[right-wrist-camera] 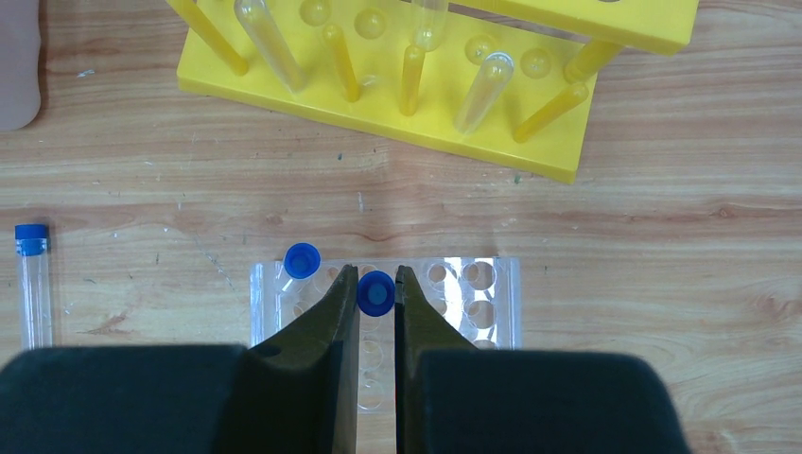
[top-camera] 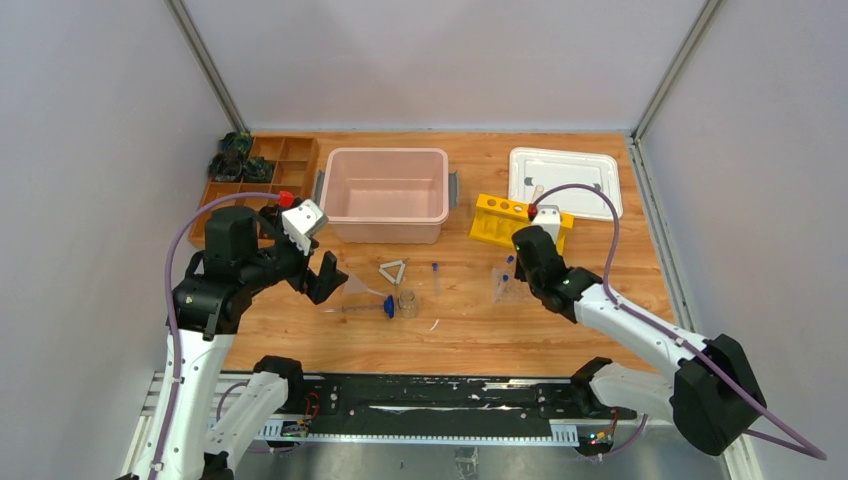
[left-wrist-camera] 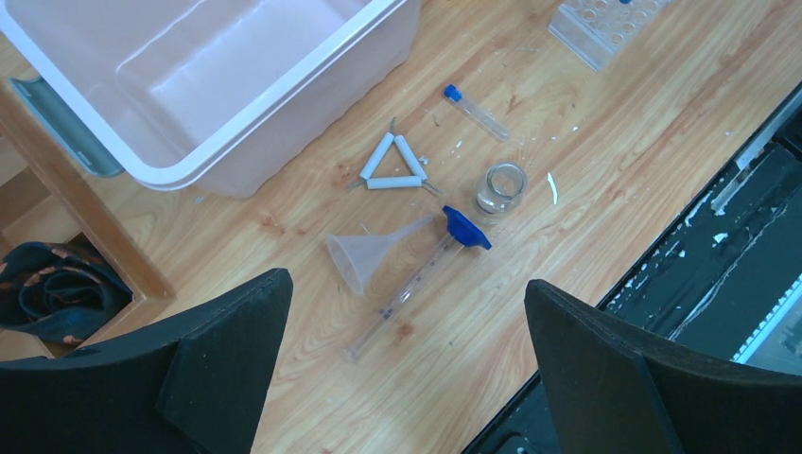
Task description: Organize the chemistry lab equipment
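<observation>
My right gripper (right-wrist-camera: pixel 376 274) is shut on a blue-capped vial (right-wrist-camera: pixel 375 294), held upright over the clear vial tray (right-wrist-camera: pixel 484 305). A second capped vial (right-wrist-camera: pixel 302 260) stands in the tray's far-left corner. A third vial (right-wrist-camera: pixel 33 284) lies loose on the wood to the left. My left gripper (left-wrist-camera: pixel 407 317) hangs wide open above the clear funnel (left-wrist-camera: pixel 364 257) and the long glass tube (left-wrist-camera: pixel 426 270) with its blue foot. Nothing is between its fingers. The tiny beaker (left-wrist-camera: pixel 500 188) and the pale triangle (left-wrist-camera: pixel 391 163) lie just beyond. The yellow holed rack (right-wrist-camera: pixel 378 104) holds several clear tubes.
A pink bin (top-camera: pixel 385 153) sits at the back centre and a white lidded tray (top-camera: pixel 565 180) at the back right. The brown wooden compartment tray (top-camera: pixel 290 160) with dark parts is at the back left. A black rail (top-camera: pixel 430 395) runs along the near edge.
</observation>
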Robot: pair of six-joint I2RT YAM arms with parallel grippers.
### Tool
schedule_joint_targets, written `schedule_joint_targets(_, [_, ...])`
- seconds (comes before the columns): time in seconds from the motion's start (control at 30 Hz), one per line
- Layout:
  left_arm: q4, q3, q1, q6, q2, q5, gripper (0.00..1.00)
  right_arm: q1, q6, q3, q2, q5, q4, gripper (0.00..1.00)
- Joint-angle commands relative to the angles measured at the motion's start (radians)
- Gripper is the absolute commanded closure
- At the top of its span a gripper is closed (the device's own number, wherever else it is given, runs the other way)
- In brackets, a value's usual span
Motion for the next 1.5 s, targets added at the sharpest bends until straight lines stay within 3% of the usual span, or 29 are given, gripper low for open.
schedule_joint_targets(0.0, [0.004,0.007,-0.003,0.009,-0.008,-0.001,0.0,-0.015,0.014,-0.039,-0.013,0.003,-0.039,1.0])
schedule_joint_targets(0.7, [0.004,0.01,-0.003,0.006,-0.006,-0.004,0.0,-0.015,0.024,-0.08,-0.113,-0.01,-0.054,1.0])
schedule_joint_targets(0.9, [0.004,0.01,-0.003,0.005,-0.008,-0.003,0.0,-0.015,0.023,-0.116,-0.132,-0.084,0.015,1.0])
schedule_joint_targets(1.47, [0.004,0.021,-0.003,0.011,-0.005,-0.008,0.0,-0.015,0.002,-0.105,-0.049,-0.104,0.038,1.0])
